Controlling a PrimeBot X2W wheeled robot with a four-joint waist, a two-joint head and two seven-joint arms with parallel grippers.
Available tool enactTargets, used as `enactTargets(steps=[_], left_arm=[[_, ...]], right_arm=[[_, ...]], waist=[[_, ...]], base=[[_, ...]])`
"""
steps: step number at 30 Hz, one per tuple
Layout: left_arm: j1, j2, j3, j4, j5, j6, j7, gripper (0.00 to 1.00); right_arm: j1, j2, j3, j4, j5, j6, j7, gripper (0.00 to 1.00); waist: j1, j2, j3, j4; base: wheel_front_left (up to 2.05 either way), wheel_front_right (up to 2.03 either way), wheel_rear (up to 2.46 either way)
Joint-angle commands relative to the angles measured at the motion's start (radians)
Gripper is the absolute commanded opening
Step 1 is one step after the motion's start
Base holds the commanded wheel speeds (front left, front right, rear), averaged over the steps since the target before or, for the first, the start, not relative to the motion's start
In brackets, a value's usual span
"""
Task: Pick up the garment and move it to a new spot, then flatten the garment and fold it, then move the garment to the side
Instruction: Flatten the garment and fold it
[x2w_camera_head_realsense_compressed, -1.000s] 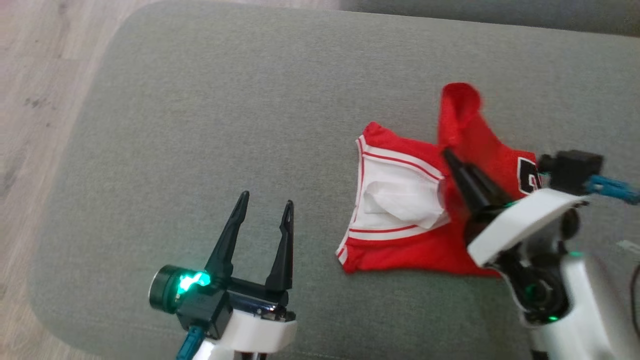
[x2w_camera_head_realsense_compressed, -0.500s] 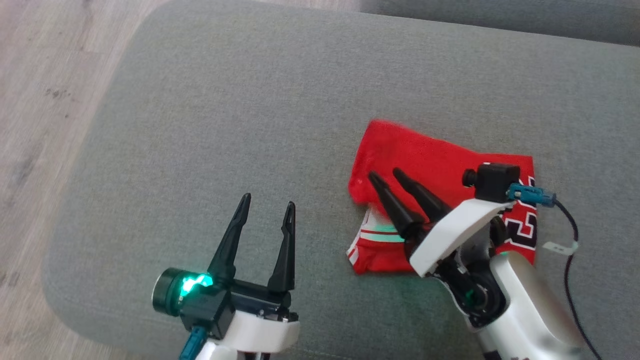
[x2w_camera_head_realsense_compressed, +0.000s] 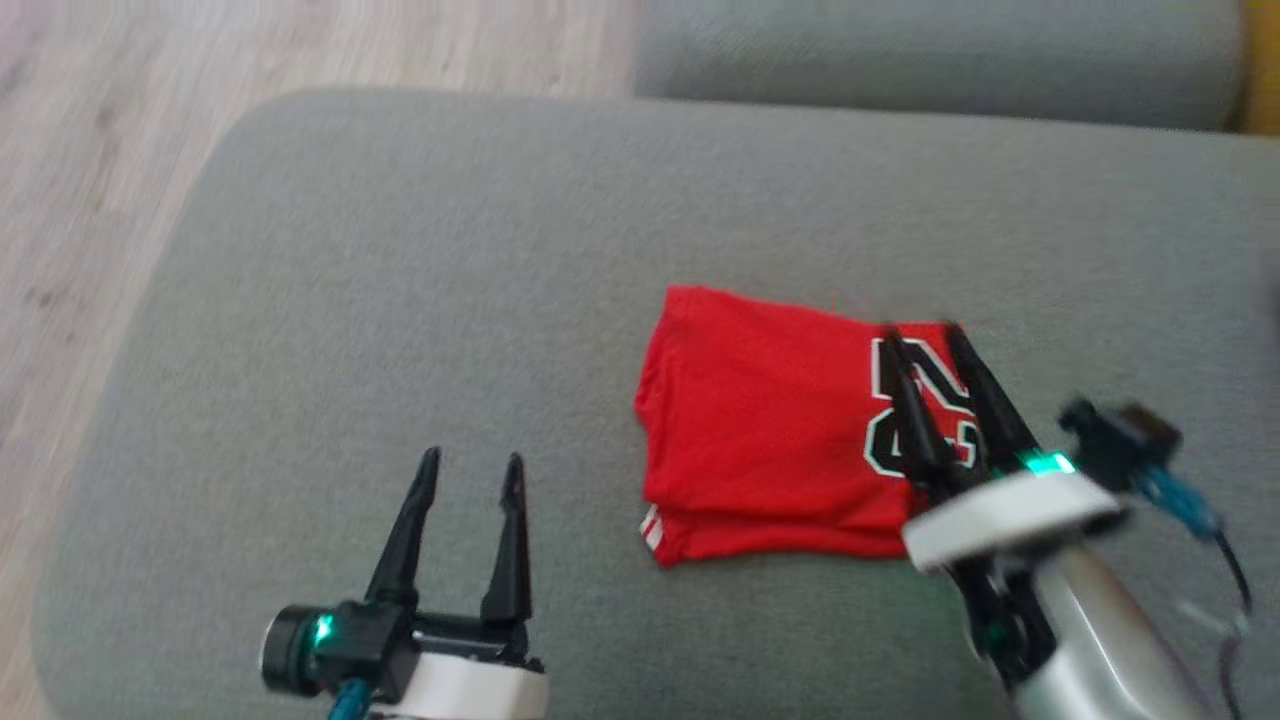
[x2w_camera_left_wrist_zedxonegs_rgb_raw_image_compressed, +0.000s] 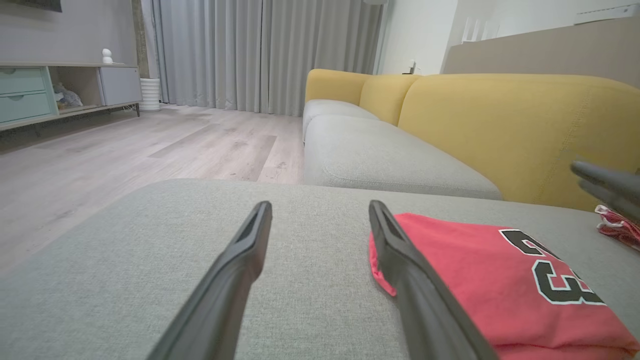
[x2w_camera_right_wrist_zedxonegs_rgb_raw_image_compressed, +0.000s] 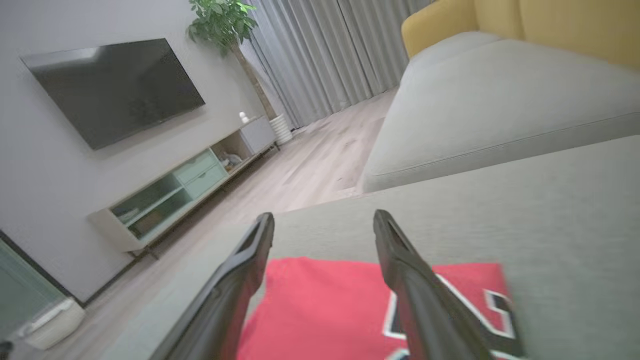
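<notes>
The red garment (x2w_camera_head_realsense_compressed: 770, 430) lies folded flat on the grey cushion (x2w_camera_head_realsense_compressed: 400, 300), with a black-and-white number showing on its right part. My right gripper (x2w_camera_head_realsense_compressed: 918, 336) hovers open over that number, nothing between its fingers. The right wrist view has the garment (x2w_camera_right_wrist_zedxonegs_rgb_raw_image_compressed: 320, 310) just below the spread right gripper (x2w_camera_right_wrist_zedxonegs_rgb_raw_image_compressed: 324, 216). My left gripper (x2w_camera_head_realsense_compressed: 472, 458) stands open over bare cushion to the garment's left. In the left wrist view the garment (x2w_camera_left_wrist_zedxonegs_rgb_raw_image_compressed: 475, 270) lies right of the left gripper (x2w_camera_left_wrist_zedxonegs_rgb_raw_image_compressed: 320, 206), close by its right finger.
A second grey cushion (x2w_camera_head_realsense_compressed: 930, 50) sits behind, with a yellow sofa back (x2w_camera_left_wrist_zedxonegs_rgb_raw_image_compressed: 500, 125) beyond it. Wooden floor (x2w_camera_head_realsense_compressed: 100, 200) runs past the cushion's rounded left edge. A TV cabinet (x2w_camera_right_wrist_zedxonegs_rgb_raw_image_compressed: 175, 200) stands across the room.
The right gripper, shut on a raised part of the garment a second ago, has let go; the garment now lies folded number-up. The head camera has shifted.
</notes>
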Motion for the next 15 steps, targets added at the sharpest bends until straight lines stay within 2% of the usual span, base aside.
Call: enactTargets(steps=[1, 6, 11, 15], left_arm=[[-0.012, -0.005, 0.045, -0.026, 0.005, 0.009, -0.006, 1.00], [0.021, -0.005, 0.087, -0.017, 0.013, 0.006, -0.006, 1.00], [0.050, -0.005, 0.121, -0.018, 0.034, 0.004, -0.006, 1.00], [0.080, -0.005, 0.141, -0.012, 0.059, 0.002, -0.006, 1.00]], right_arm=[[0.006, -0.014, 0.009, -0.013, -0.031, 0.007, -0.033, 1.00], [0.085, -0.038, -0.045, 0.037, -0.140, 0.007, -0.084, 1.00], [0.180, -0.022, -0.155, -0.048, -0.286, 0.007, -0.086, 1.00], [0.255, -0.001, -0.193, -0.087, -0.373, 0.007, -0.087, 1.00]], waist=[[0.0000, 0.0000, -0.045, -0.037], [0.0000, 0.0000, -0.098, -0.064], [0.0000, 0.0000, -0.133, -0.076], [0.0000, 0.0000, -0.158, -0.080]], base=[[0.00, 0.00, 0.00], [0.00, 0.00, 0.00], [0.00, 0.00, 0.00], [0.00, 0.00, 0.00]])
